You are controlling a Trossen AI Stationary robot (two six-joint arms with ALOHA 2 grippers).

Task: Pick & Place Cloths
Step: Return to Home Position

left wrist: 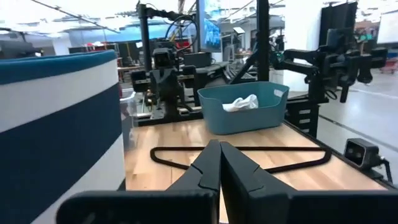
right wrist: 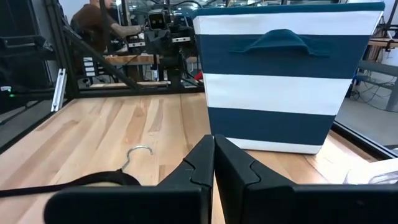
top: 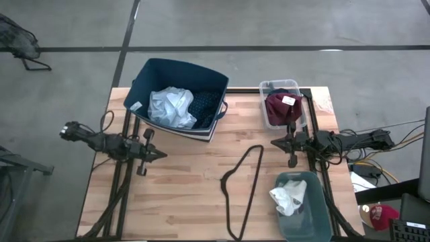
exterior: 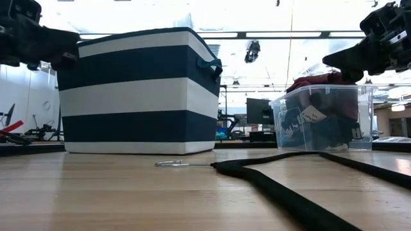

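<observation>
A pale blue shirt (top: 171, 107) and a navy patterned piece (top: 205, 106) lie inside the navy and white striped bin (top: 151, 74) at the table's far side. Maroon and dark pieces (top: 281, 104) fill a clear plastic box (top: 269, 87), seen also as the clear box (exterior: 321, 119) in the low view. White socks (top: 287, 196) lie in a teal tub (top: 316, 208). My left gripper (top: 161, 154) hovers shut, near side of the bin. My right gripper (top: 274, 142) hovers shut, just on the near side of the clear box. Neither touches a cloth.
A thin black clothes hanger (top: 243, 181) lies flat on the table's middle, its metal hook (exterior: 173, 163) toward the bin. Bare wood lies between the two grippers and along the near left. Black frame posts stand at both table sides. A person (right wrist: 99, 22) sits beyond the table.
</observation>
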